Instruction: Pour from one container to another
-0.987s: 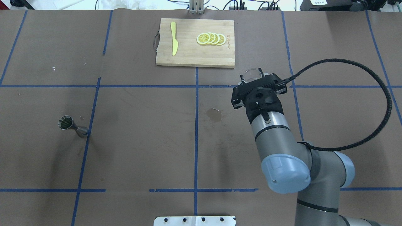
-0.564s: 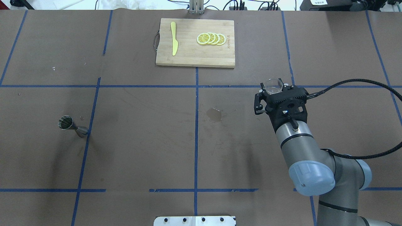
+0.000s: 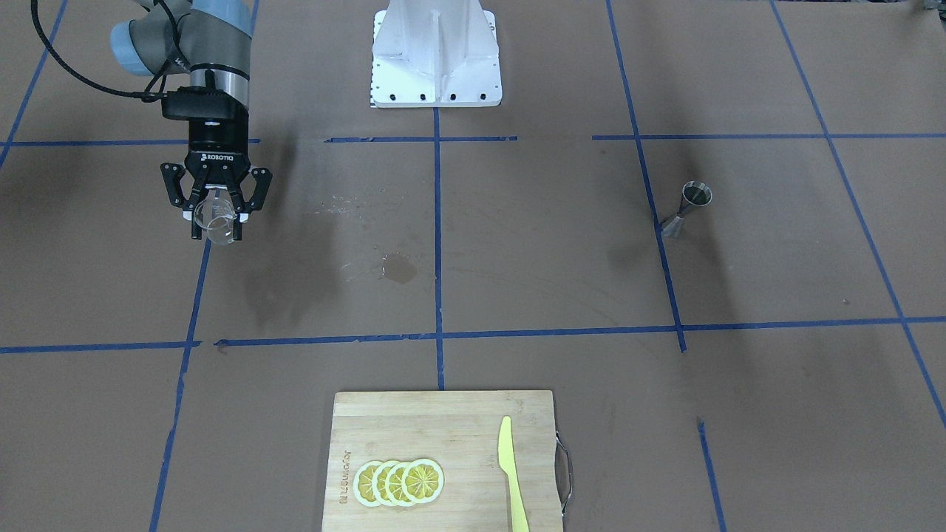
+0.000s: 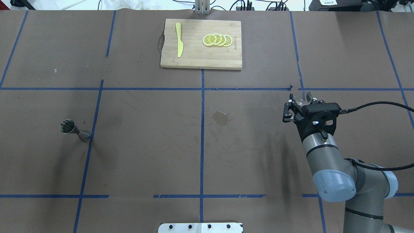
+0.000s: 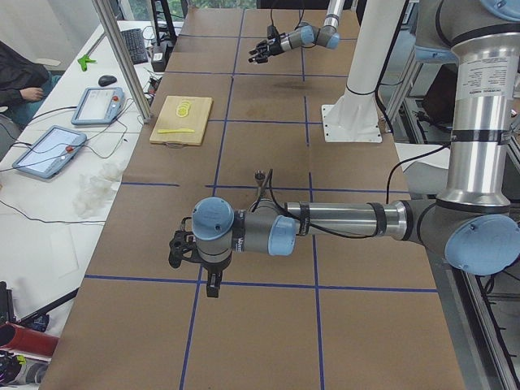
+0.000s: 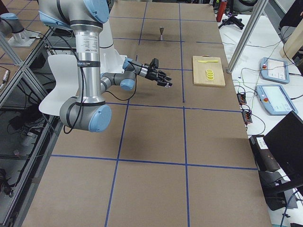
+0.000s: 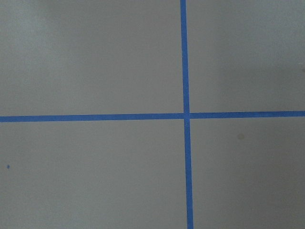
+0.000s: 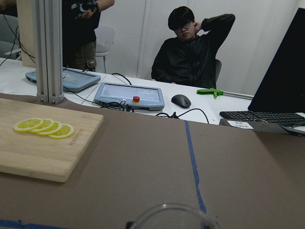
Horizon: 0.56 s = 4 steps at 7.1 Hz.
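We see right hand [image 3: 216, 226] pinching glass cup [image 4: 301, 97] above desk [image 4: 145, 145] at 3 o'clock, jigger [image 4: 75, 130] upright at 9 o'clock, left hand [image 5: 180, 250], grip we cannot tell

At 6 o'clock: rim of clear glass cup [image 8: 169, 210], cut off by the lower edge. At 9: wooden cutting board [image 8: 28, 155] on brown table cover [image 8: 133, 167], carries overlapping lemon slices [image 8: 44, 127]. Blue tape line [image 8: 193, 162] runs from centre toward 6. At 10: aluminium post [image 8: 47, 52]. Beyond, on white desk [image 8: 209, 113]: tablet pendant with red button [image 8: 128, 95], mouse [image 8: 181, 100], keyboard [image 8: 262, 116]. At 12: seated person in black [image 8: 193, 57]. At 3: dark monitor [image 8: 286, 67].
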Motion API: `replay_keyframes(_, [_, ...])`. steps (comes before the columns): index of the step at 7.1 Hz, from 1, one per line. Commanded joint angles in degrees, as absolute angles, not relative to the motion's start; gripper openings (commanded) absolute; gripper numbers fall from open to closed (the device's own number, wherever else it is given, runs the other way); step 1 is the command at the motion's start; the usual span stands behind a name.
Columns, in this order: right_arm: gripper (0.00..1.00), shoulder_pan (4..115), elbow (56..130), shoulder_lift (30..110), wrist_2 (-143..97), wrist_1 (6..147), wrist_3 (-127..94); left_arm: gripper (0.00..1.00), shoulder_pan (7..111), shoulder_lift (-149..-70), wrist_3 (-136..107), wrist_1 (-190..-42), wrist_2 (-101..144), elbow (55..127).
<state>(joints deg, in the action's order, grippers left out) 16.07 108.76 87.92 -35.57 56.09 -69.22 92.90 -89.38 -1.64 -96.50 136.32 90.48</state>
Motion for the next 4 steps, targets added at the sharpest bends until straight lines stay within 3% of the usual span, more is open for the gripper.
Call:
replay_keyframes(1, [0.00,14.86,105.22,89.12,-33.32,54.76,-74.25,1.00,92.99,-89.30,-1.67,-96.50,136.32,90.26])
replay_keyframes(4, [0.00,13.02,105.12,91.40,-31.39,54.58,-78.03,1.00,92.90,-88.77,-1.67,-96.50,136.23,90.26])
